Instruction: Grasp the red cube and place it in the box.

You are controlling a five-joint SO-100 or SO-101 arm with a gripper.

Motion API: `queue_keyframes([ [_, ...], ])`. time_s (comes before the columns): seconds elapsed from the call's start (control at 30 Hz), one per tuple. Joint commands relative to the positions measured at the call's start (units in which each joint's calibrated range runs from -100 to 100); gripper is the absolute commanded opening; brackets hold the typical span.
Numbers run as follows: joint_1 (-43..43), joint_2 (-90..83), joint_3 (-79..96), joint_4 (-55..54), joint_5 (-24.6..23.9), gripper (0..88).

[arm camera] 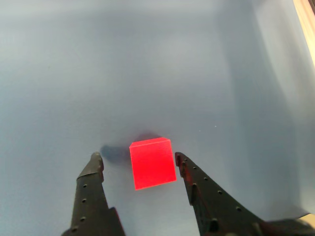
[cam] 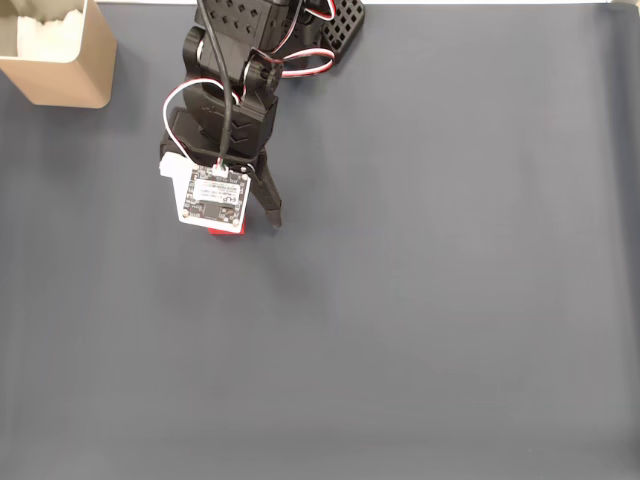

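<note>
The red cube [arm camera: 152,163] rests on the grey-blue mat, between the two black fingers of my gripper [arm camera: 138,160] but closer to the right one, which stands open around it. A gap shows on each side of the cube, so neither finger touches it. In the fixed view just a red sliver of the cube [cam: 226,231] peeks out under the white camera board on my wrist, and the gripper [cam: 250,226] hangs over it. The tan box [cam: 85,62] with white material inside sits at the top left corner of the fixed view, far from the cube.
The arm's black base [cam: 340,25] stands at the top centre of the fixed view. The dark mat [cam: 420,320] stretches wide to the right and below. Its pale edge [arm camera: 307,22] shows at the top right of the wrist view.
</note>
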Motion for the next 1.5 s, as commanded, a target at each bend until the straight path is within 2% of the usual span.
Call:
queue_keyframes([
  [0.0, -0.63, 0.1, -0.68, -1.15, -0.63, 34.4],
  [0.37, -1.13, 1.05, -0.87, -1.73, -1.03, 34.0],
  [0.67, -1.27, 0.97, -0.96, -1.73, -0.49, 13.7],
  [0.87, -1.34, 0.62, -0.96, -1.73, -0.2, 10.5],
  [1.2, -1.42, 0.1, -0.96, -1.07, 1.12, 0.0],
  [1.47, -1.13, -1.29, -2.42, 2.13, 0.73, 0.0],
])
